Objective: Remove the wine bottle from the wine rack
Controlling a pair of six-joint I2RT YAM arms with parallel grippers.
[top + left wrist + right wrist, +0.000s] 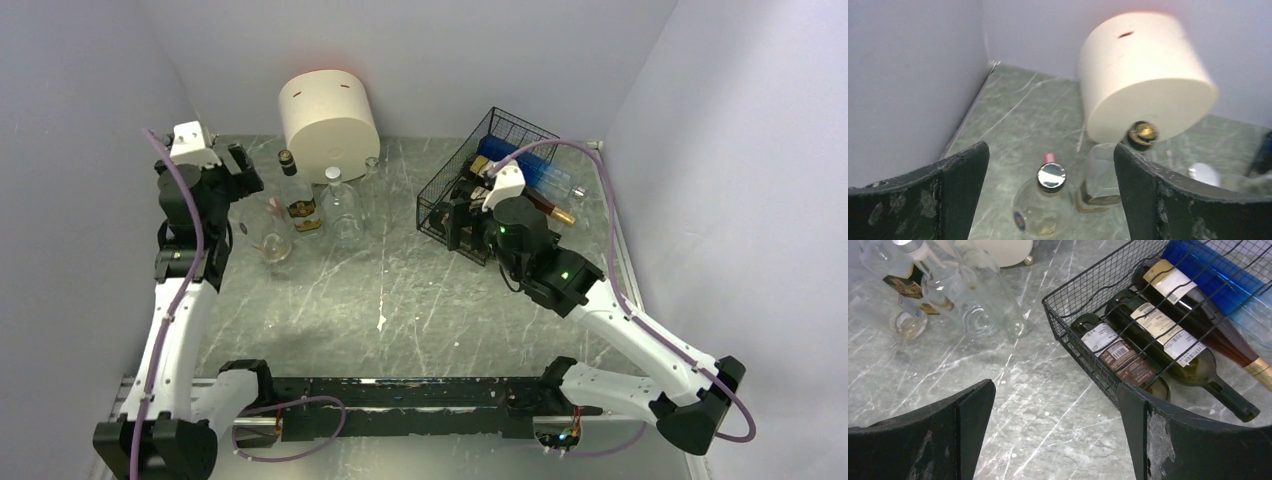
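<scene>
Possibly the open right gripper point(1054, 386) snags rack point(1060, 325) mesh at one o'clock, missing the bottle point(1108, 347); left gripper point(1050, 147) also open

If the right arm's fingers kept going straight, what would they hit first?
Probably the white drum or the back wall, well beyond the wine rack's near corner; the open right gripper points closer to level than down. Depth is unclear, so the rack might come first.
</scene>
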